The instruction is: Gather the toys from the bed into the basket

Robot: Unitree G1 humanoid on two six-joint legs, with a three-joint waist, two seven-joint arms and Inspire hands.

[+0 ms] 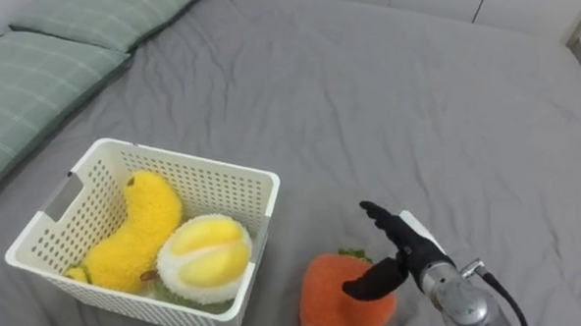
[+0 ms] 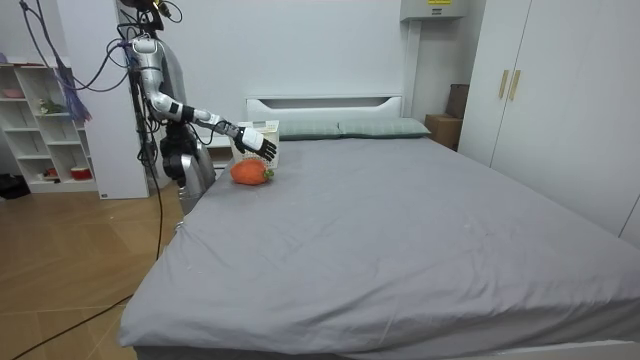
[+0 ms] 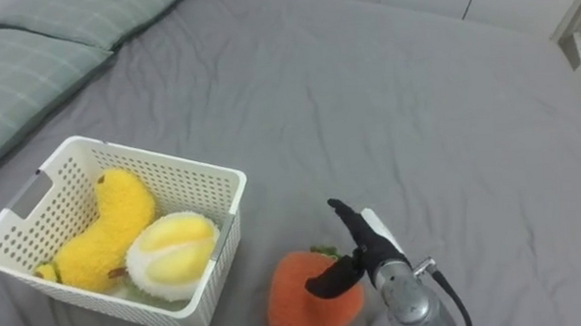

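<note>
Grey bed holds orange plush toy, bottom cut off, right hand spread beside it

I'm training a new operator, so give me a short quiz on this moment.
1. How many plush toys lie inside the white basket? A) none B) two C) four
2. True or false: the orange plush toy is already in the basket.
3. Fill in: the right hand by the orange toy has its fingers ____.
Key: 1 B, the yellow banana toy and the round yellow-and-white toy; 2 false, it lies on the grey bed beside the basket; 3 open.
</note>
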